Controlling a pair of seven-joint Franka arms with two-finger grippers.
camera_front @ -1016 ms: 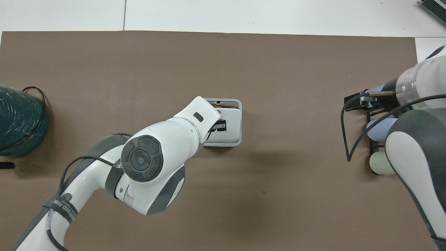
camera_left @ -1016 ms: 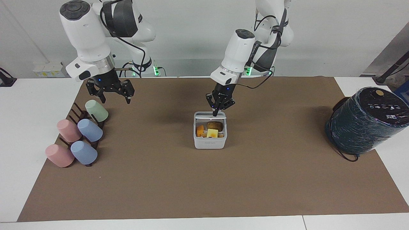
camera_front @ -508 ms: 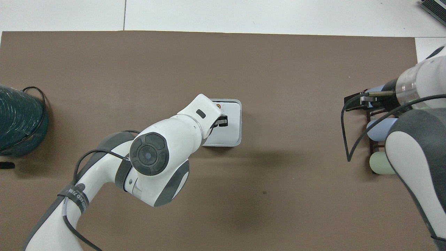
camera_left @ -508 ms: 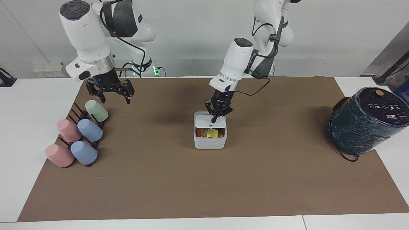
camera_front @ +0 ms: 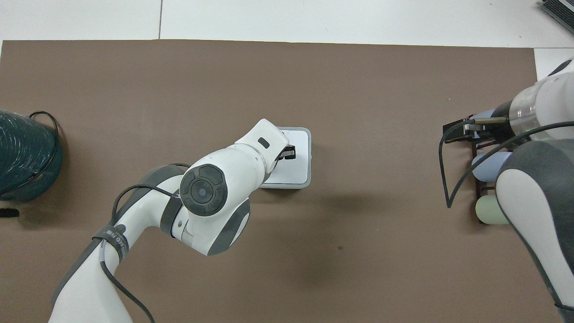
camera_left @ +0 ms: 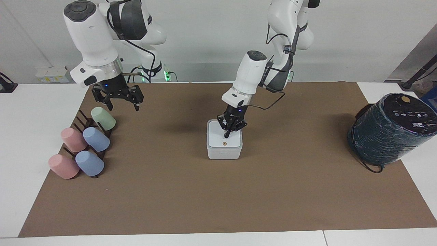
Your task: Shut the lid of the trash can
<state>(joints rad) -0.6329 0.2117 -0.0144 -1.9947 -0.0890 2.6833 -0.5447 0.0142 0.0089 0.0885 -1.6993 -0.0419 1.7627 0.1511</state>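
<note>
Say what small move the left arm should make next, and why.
Probably lift the left gripper straight up off the lid. The lid lies flat on the trash can, its contents hidden, with the tip resting on it. The right gripper waits over the cups.
</note>
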